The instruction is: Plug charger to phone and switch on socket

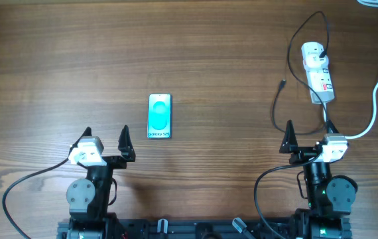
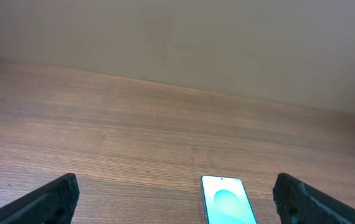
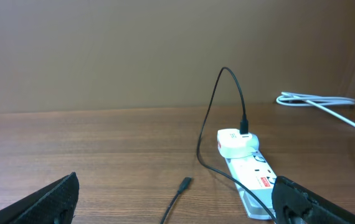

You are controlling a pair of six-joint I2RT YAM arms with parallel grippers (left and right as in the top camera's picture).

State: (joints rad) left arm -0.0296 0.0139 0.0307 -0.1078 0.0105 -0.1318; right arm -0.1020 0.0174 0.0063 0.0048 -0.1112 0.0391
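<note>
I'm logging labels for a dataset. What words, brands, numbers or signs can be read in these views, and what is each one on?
"Galaxy S25": dark text at the bottom edge of the phone screen, readable in the overhead view only.
Red markings on the white power strip: too small and blurred to read in either the overhead or the right wrist view.
No other text is legible.

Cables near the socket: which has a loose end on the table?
The thin black charger, its tip lying bare left of the socket; the thicker white cord runs off frame.
</note>
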